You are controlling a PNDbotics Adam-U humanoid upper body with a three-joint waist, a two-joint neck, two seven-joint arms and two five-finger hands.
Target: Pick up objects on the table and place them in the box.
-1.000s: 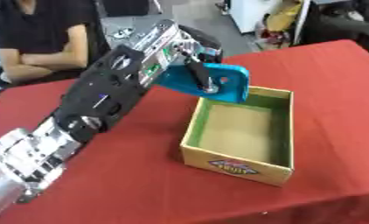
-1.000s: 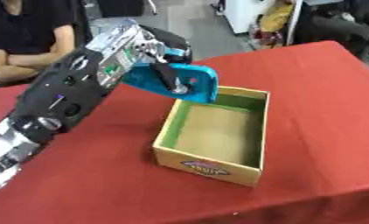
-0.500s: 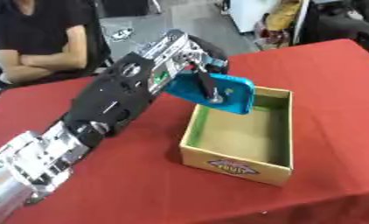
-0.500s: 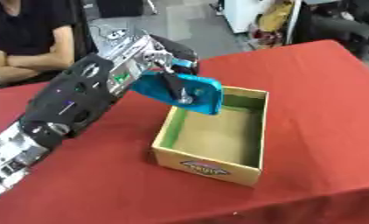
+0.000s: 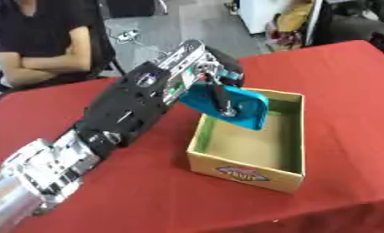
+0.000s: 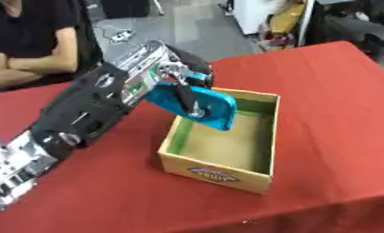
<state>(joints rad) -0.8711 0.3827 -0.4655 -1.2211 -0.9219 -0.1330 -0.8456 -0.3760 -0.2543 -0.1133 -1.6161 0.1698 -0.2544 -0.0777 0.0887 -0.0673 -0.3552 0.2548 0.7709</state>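
My left hand reaches in from the lower left and is shut on a flat blue object, its thumb and fingers pinching it. The blue object hangs tilted over the far-left part of the open cardboard box, its lower edge dipping just inside the rim. The box has a green inner lining and a printed label on its front wall. Its brown floor shows nothing else inside. My right hand shows in neither view.
The box stands on a red tablecloth. A person in a black top sits with folded arms beyond the table's far left edge. Cluttered floor and furniture lie behind the far edge.
My left hand has carried the blue object to the right and down, from above the box's far-left corner to over its inside, and tilted it steeper.
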